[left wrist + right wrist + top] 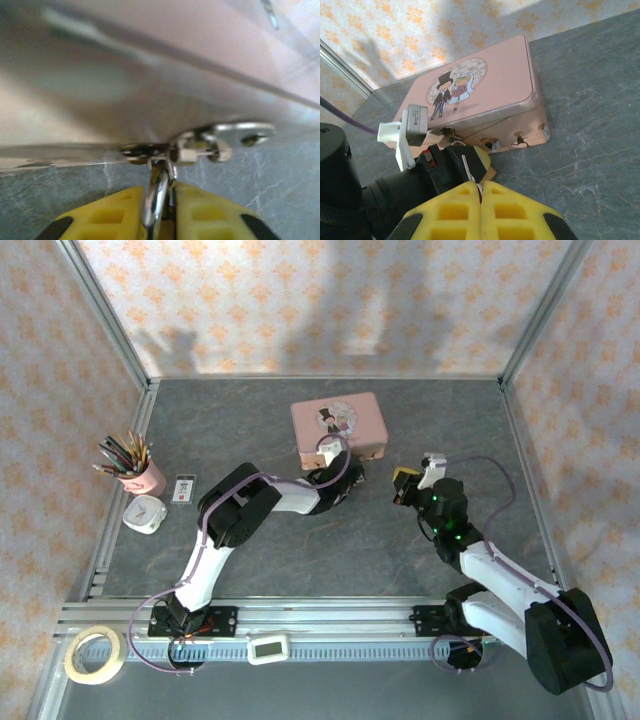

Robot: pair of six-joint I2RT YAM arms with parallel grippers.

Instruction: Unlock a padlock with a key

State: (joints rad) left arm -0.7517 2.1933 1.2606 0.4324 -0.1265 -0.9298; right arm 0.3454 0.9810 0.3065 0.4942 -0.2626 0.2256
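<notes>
The padlock (156, 200) hangs by its thin silvery shackle from the hasp (200, 147) on the front of the pink picture tin (340, 425). My left gripper (167, 192) is shut on the padlock, its yellow fingers pressed on either side of the shackle. From the right wrist, a brass-coloured corner of the padlock (491, 173) shows beside the left gripper's fingers (487, 157). My right gripper (481, 186) is shut on the key (470, 170), whose thin silver blade points forward at the left gripper. From above, the left gripper (350, 477) sits at the tin's front edge and the right gripper (402, 487) just to its right.
A pink cup of pencils (140, 472), a white clock (145, 514) and a small card (184, 489) stand at the left. A tape roll (95, 655) and a white device (268, 648) lie by the near rail. The tin (480, 95) lies right behind the grippers.
</notes>
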